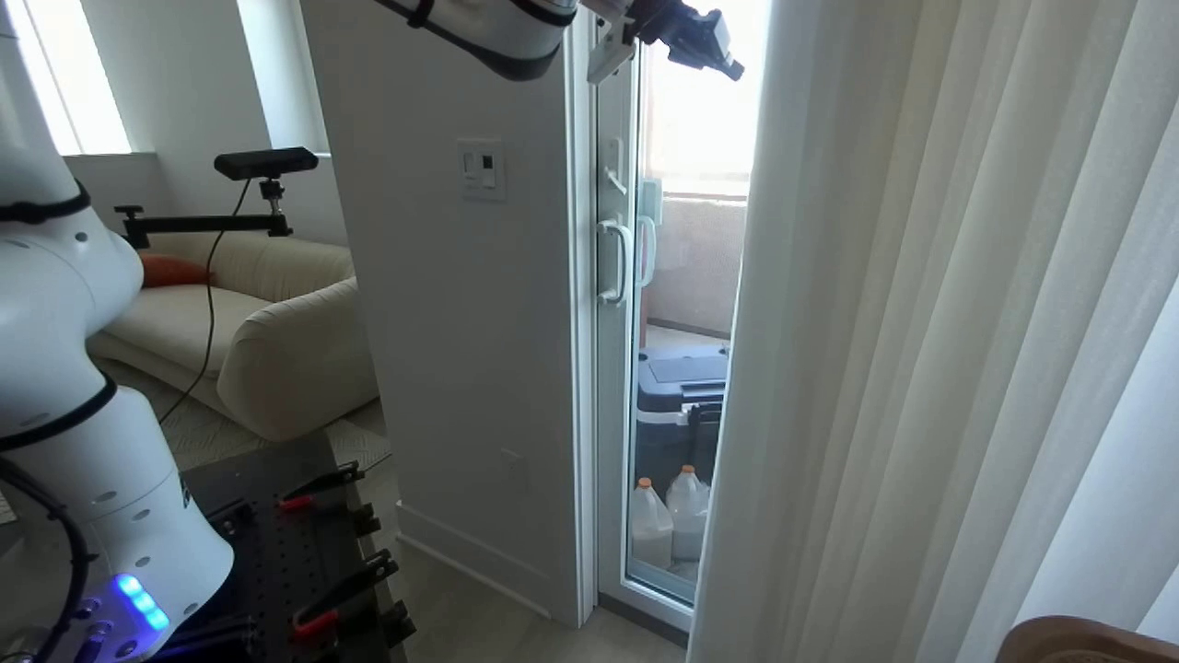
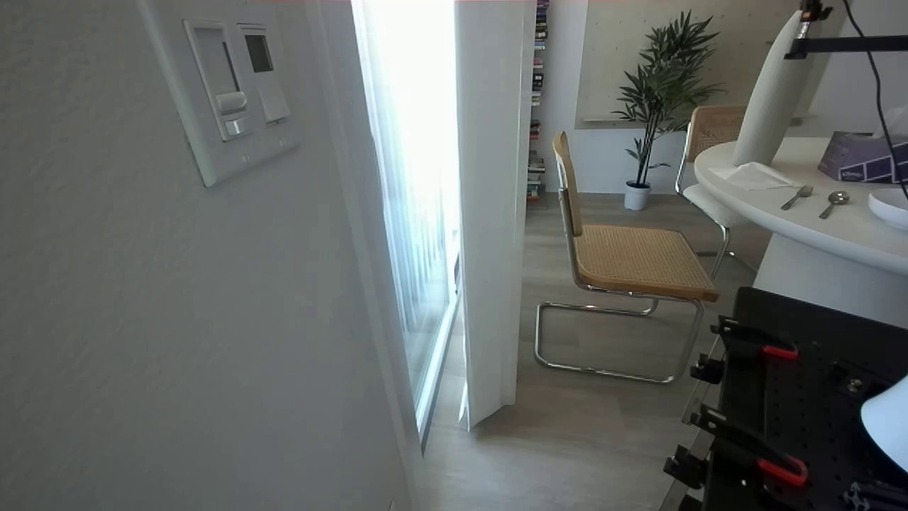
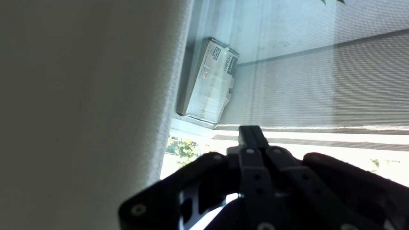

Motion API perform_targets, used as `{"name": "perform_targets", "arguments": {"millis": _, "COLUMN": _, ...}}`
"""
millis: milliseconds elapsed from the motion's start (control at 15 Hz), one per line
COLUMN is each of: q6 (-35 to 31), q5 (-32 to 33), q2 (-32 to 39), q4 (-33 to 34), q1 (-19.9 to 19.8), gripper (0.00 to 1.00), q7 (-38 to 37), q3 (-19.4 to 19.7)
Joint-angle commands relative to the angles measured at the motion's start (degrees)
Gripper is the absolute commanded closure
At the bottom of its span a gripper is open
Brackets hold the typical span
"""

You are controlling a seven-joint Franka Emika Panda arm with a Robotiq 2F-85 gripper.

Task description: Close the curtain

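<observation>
– reading rightward in an exterior view, what comes before the glass door (image 1: 614, 368)?

– the arm's white base (image 1: 129, 474), well left of the door. then, also left of it, a pale sofa (image 1: 295, 359) and the wall (image 1: 461, 350) with its switch plate (image 1: 482, 169), the wall reaching the door's left side.

– and at the door?

– its handle (image 1: 626, 262) on the left, and the gripper (image 1: 734, 68) high up, seen against the daylight there.

– holding anything?

– nothing that shows. in the wrist view the two fingers (image 3: 245, 137) are pressed together, no cloth between.

– so where does the curtain (image 1: 884, 368) hang?

– right of the door, hiding the door's right part from here. its free edge (image 1: 757, 267) drops just right of the gripper.

– touching?

– a sliver of brightness shows between them, but i can't judge the depth.

– and its long axis?

– upright, with the pleats (image 1: 967, 304). so i'd say the pull goes crosswise to them: leftward over the door, toward the handle.

– can the gripper push it from there?

– i doubt it; it seems on the handle side of the edge. either it parts its fingers and pinches that edge, or it goes round to the right and sweeps. one arm, so no choice there.
</observation>
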State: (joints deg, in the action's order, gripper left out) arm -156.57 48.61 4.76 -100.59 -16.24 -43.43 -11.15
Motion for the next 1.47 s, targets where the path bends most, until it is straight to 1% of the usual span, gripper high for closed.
{"name": "perform_targets", "arguments": {"millis": 0, "q6": 3.4, "q5": 2.2, "q2": 4.3, "q4": 6.9, "q1": -0.1, "gripper": 1.00, "q7": -2.1, "q3": 1.4}}
{"name": "perform_targets", "arguments": {"millis": 133, "q6": 6.2, "q5": 2.8, "q2": 4.8, "q4": 8.3, "q1": 0.0, "gripper": 1.00, "q7": -2.9, "q3": 2.8}}
{"name": "perform_targets", "arguments": {"millis": 267, "q6": 9.8, "q5": 3.5, "q2": 4.0, "q4": 8.3, "q1": 0.1, "gripper": 1.00, "q7": -4.5, "q3": 4.0}}
{"name": "perform_targets", "arguments": {"millis": 467, "q6": 18.6, "q5": 3.9, "q2": 1.3, "q4": 6.7, "q1": 0.5, "gripper": 1.00, "q7": -6.7, "q3": 4.7}}
{"name": "perform_targets", "arguments": {"millis": 533, "q6": 21.5, "q5": 2.4, "q2": 0.3, "q4": 6.1, "q1": 5.5, "gripper": 1.00, "q7": -6.7, "q3": 10.0}}
{"name": "perform_targets", "arguments": {"millis": 733, "q6": 35.0, "q5": 0.5, "q2": -2.6, "q4": 4.6, "q1": 8.8, "gripper": 1.00, "q7": -6.0, "q3": 12.0}}
{"name": "perform_targets", "arguments": {"millis": 867, "q6": 43.9, "q5": -1.3, "q2": -3.6, "q4": 4.9, "q1": 10.4, "gripper": 1.00, "q7": -5.9, "q3": 12.6}}
{"name": "perform_targets", "arguments": {"millis": 1067, "q6": 53.4, "q5": -4.5, "q2": -4.7, "q4": 5.7, "q1": 11.2, "gripper": 1.00, "q7": -6.8, "q3": 13.1}}
{"name": "perform_targets", "arguments": {"millis": 1267, "q6": 59.3, "q5": -7.1, "q2": -5.3, "q4": 6.5, "q1": 10.9, "gripper": 1.00, "q7": -7.7, "q3": 13.8}}
{"name": "perform_targets", "arguments": {"millis": 1400, "q6": 61.0, "q5": -8.6, "q2": -5.4, "q4": 6.6, "q1": 10.7, "gripper": 1.00, "q7": -7.3, "q3": 14.2}}
